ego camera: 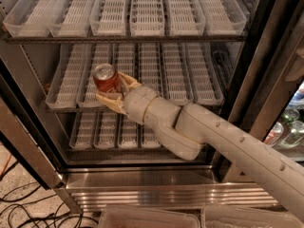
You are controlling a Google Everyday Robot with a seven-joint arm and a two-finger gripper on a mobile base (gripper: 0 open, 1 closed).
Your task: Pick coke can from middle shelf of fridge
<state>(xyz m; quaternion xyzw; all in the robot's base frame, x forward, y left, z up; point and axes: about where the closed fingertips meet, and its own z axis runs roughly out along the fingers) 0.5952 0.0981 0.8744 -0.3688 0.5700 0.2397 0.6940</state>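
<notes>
End effector [113, 88] clamped on the coke can [105, 77], its long axis near upright, at the front left of the middle shelf [199, 82] in the fridge [142, 186]; arm enters from lower right, so withdrawal likely runs that way.

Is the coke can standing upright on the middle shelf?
No, the gripper, at the middle shelf's front edge, holds the coke can nearly upright.
</notes>
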